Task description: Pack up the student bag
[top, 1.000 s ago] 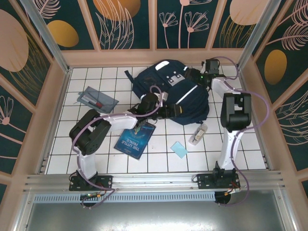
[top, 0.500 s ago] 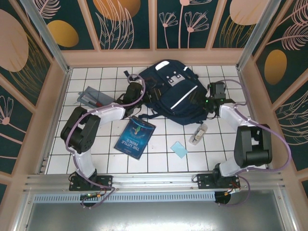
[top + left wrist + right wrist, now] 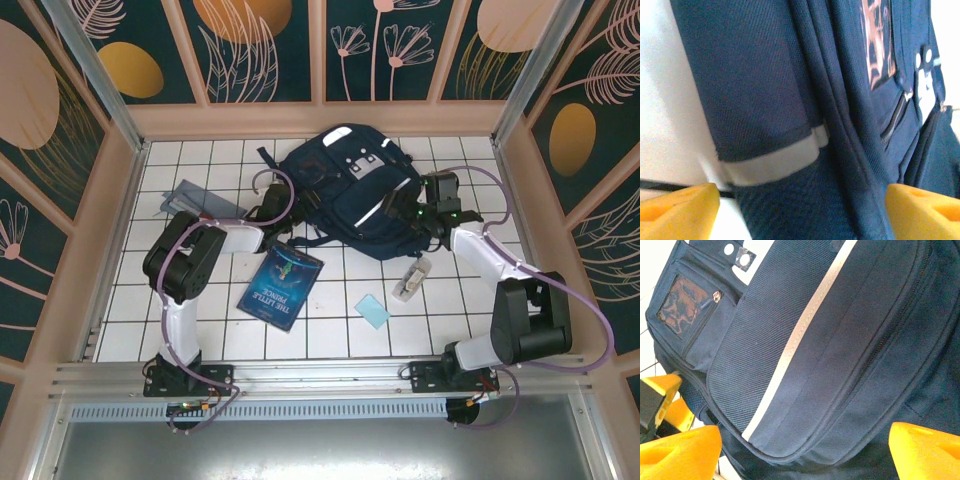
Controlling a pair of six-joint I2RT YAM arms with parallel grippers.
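We read: student bag [image 3: 350, 195] lies between grippers | left gripper [image 3: 283, 204] at its left flank, right gripper [image 3: 398, 207] at its right | both wide, empty

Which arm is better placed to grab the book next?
Likely left: the left end effector hangs open at the backpack's left side, near the book; the right end effector is across the backpack.

White tiled floor [image 3: 330, 335], dark grid lines; navy wall panels [image 3: 250, 60] with peach leaf motifs, pale wooden frame [image 3: 320, 118]
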